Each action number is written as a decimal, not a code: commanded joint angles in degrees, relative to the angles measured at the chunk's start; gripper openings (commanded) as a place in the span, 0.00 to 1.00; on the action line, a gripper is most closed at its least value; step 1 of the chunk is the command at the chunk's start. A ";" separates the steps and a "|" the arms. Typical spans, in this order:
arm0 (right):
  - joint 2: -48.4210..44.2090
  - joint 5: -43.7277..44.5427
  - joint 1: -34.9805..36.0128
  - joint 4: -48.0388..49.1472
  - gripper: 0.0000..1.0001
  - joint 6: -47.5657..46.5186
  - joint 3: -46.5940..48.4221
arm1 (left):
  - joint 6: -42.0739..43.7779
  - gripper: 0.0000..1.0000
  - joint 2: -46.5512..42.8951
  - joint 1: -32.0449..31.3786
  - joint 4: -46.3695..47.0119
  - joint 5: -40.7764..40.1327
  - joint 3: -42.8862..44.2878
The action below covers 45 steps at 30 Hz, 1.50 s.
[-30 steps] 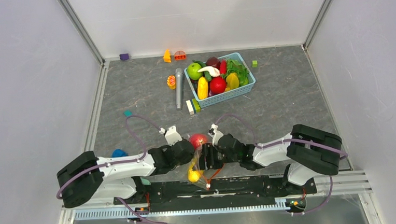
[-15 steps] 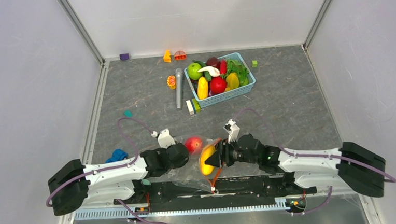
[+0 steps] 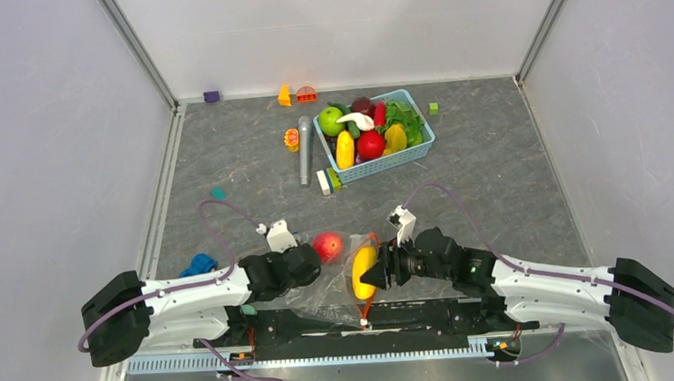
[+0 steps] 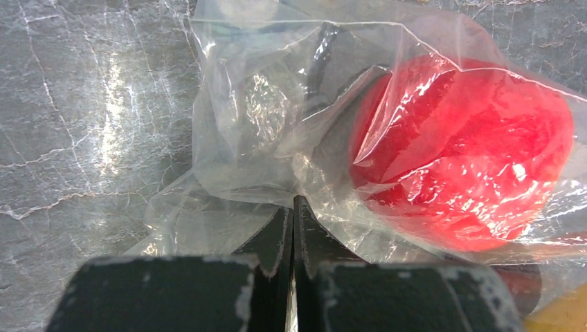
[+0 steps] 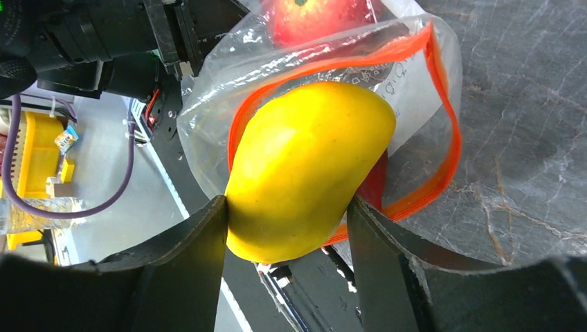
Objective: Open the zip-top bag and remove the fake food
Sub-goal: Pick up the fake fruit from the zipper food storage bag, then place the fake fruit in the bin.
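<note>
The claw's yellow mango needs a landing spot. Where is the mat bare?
Bare mat lies right of the basket, beyond the right arm, and left of the grey microphone. Crowded: around the bag and mango at the near edge, and the toys beside the basket.

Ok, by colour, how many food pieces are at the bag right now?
Red: 1, red fruit inside the zip-top bag.
Yellow: 1, yellow piece clamped in the right gripper at the bag's mouth.
Total: 2 visible.

Grey marbled tabletop (image 3: 491, 172) with pale veining, plain white walls (image 3: 341, 31) at 9, 12 and 3 o'clock, metal corner posts (image 3: 135, 48) at 11 and 1, slotted rail (image 3: 326, 355) at 6, soft even light
</note>
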 commanded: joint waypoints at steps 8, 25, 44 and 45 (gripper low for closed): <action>-4.38 11.77 -10.60 -19.00 0.40 -12.24 15.71 | -2.19 0.02 0.42 -0.22 -1.47 -2.32 0.24; 21.84 36.93 -35.80 -7.23 0.37 -33.36 35.82 | -0.23 0.02 0.28 -0.27 -0.12 -1.53 0.46; 34.77 21.15 -43.71 19.49 0.40 -40.99 34.11 | -0.50 0.02 4.09 -0.15 1.12 -1.26 1.88; 35.68 20.65 -44.08 19.97 0.40 -41.03 34.27 | -0.46 0.02 4.40 -0.13 1.08 -1.26 2.12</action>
